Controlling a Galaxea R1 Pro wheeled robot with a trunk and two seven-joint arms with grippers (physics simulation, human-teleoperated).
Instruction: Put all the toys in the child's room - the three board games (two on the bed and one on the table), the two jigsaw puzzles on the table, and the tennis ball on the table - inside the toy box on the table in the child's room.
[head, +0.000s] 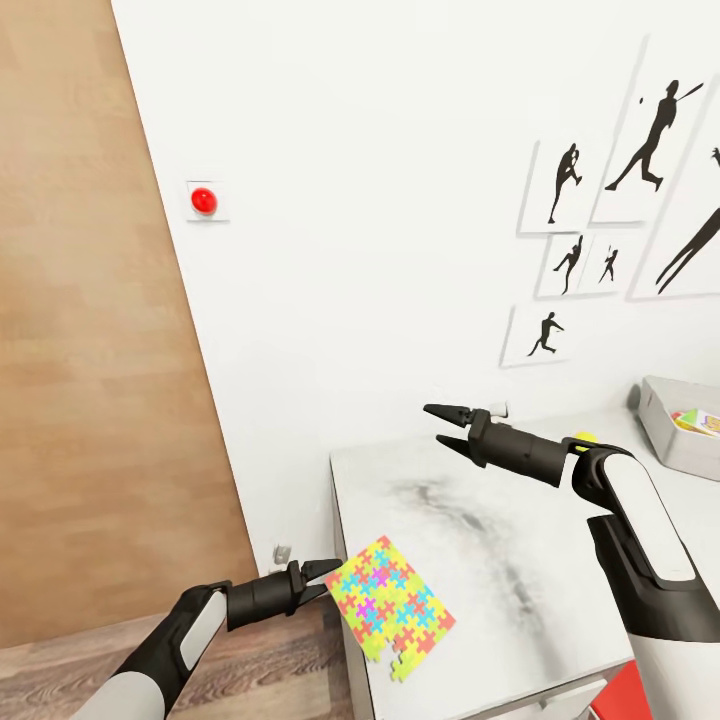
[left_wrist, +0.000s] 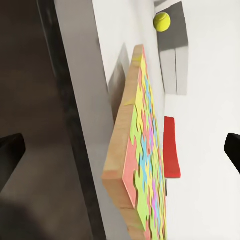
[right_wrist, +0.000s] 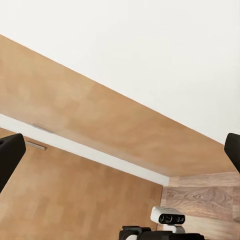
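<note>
A jigsaw puzzle (head: 392, 606) of bright interlocking pieces lies at the near left corner of the table (head: 500, 530), jutting past its edge. My left gripper (head: 322, 577) is open right at the puzzle's left edge. In the left wrist view the puzzle (left_wrist: 142, 160) stands edge-on between the spread fingertips (left_wrist: 10, 155). The tennis ball (head: 583, 438) peeks from behind my right forearm; it is the tennis ball (left_wrist: 161, 21) in the left wrist view too. My right gripper (head: 447, 421) hovers open and empty above the table. The toy box (head: 668, 432) sits at the far right with a printed board game (head: 700, 422) inside.
A white wall with black silhouette pictures (head: 640, 200) and a red button (head: 204, 201) backs the table. A wooden door panel (head: 90, 350) and wood floor (head: 290, 670) lie left of it. A red object (head: 622, 698) shows under the table's front edge.
</note>
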